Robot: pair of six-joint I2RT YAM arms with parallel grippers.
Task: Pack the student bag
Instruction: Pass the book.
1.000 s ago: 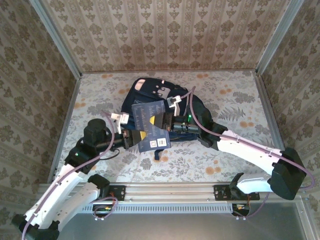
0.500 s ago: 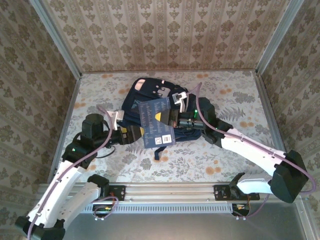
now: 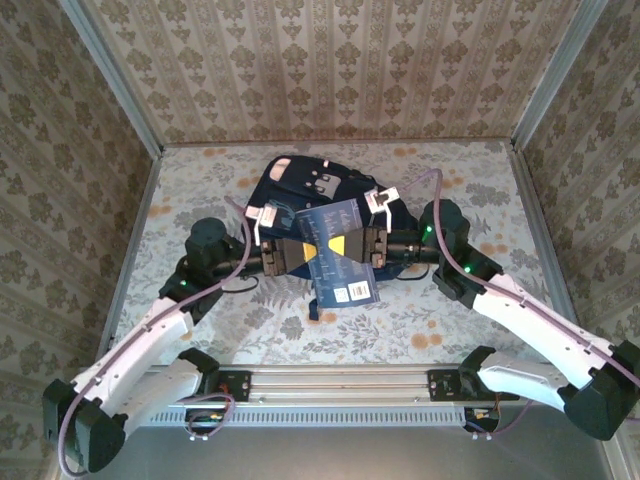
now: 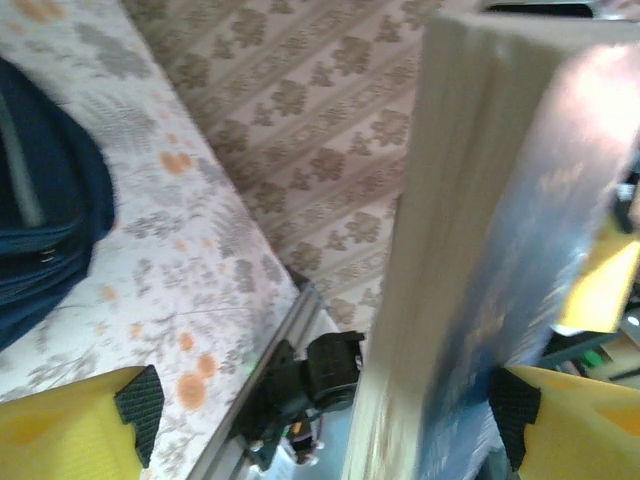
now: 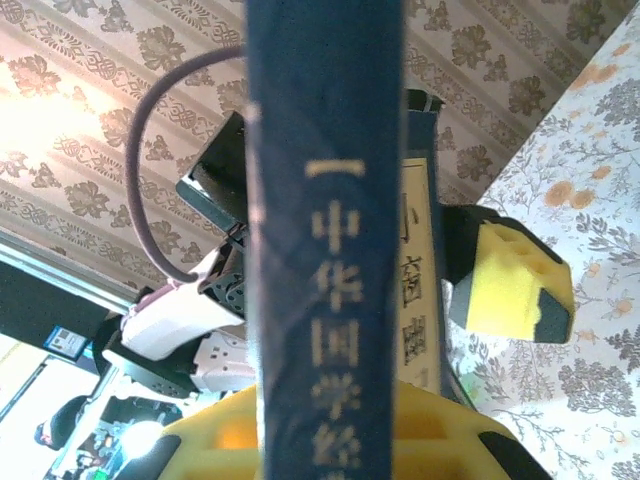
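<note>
The left jaws are standing wide open at nine o'clock of the book [image 3: 337,252], their yellow pads [image 4: 60,430] flanking its page edge without squeezing it. The dark blue book is hanging over the table [image 3: 480,200], and the student bag [image 3: 300,190] is lying just beyond it at twelve o'clock, partly underneath. At three o'clock the right jaws are clamping the book near its spine. To do this step well, I judge, the left jaws should be closing on the book's page edge, letting the right jaws then release the book to the left.
</note>
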